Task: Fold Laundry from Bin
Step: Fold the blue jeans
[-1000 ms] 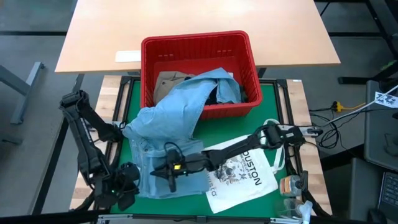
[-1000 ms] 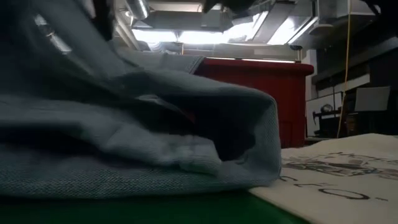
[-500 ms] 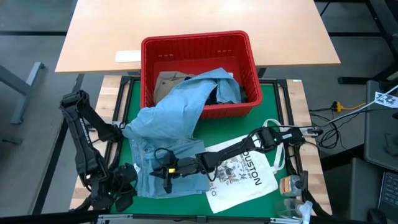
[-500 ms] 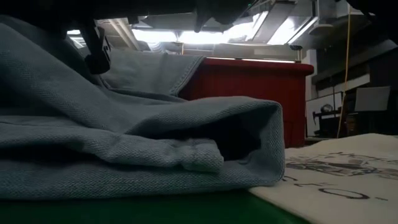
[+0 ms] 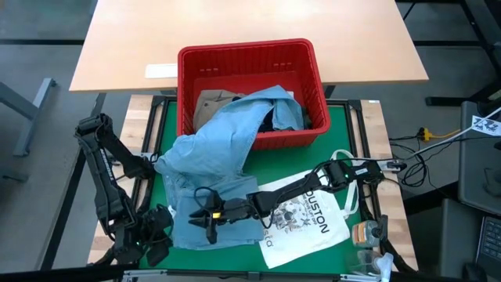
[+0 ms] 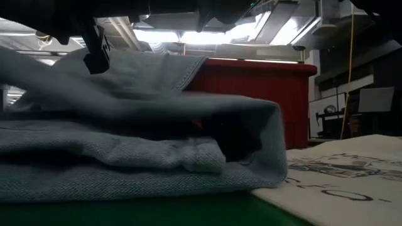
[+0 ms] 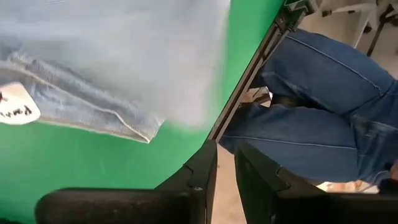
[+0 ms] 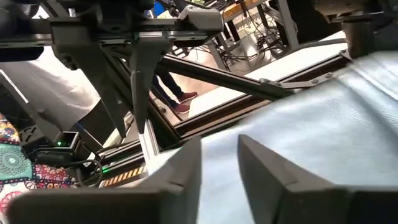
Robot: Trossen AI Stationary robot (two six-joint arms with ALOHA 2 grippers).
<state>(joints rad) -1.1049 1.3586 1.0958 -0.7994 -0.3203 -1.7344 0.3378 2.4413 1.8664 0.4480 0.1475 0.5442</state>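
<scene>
The light blue denim garment (image 5: 211, 149) hangs over the near rim of the red bin (image 5: 188, 55) and spreads onto the green mat, bunched in folds in the low view (image 6: 125, 163). A khaki-tan garment (image 5: 210, 103) and a dark one (image 5: 270, 119) lie in the bin. My right gripper (image 5: 207, 221) reaches across the white tote bag (image 5: 309, 215) and is opening at the denim's near part (image 8: 311, 124). My left gripper (image 5: 156, 232) is shut and empty at the mat's near left corner, beside the denim's edge (image 7: 124, 56). My right gripper has let go of the denim, with cloth showing between the two fingers (image 8: 180, 180). The fingers lie nearly level, pointing toward the table's left. The garment's near part lies on the mat and its far end stays on the bin's rim.
The tote bag printed "HOUSTON" lies flat on the mat's right near part (image 6: 339, 176). A black frame rail (image 7: 249, 81) edges the mat. A person in jeans (image 7: 323, 106) stands just past the table's near left corner. A bare wooden table (image 5: 250, 23) lies beyond the bin.
My right gripper has moved lower, letting go of the denim. The layer it has let go of has been drawn leftward and lower over the folds beneath, while the part at the bin has stayed where it was.
</scene>
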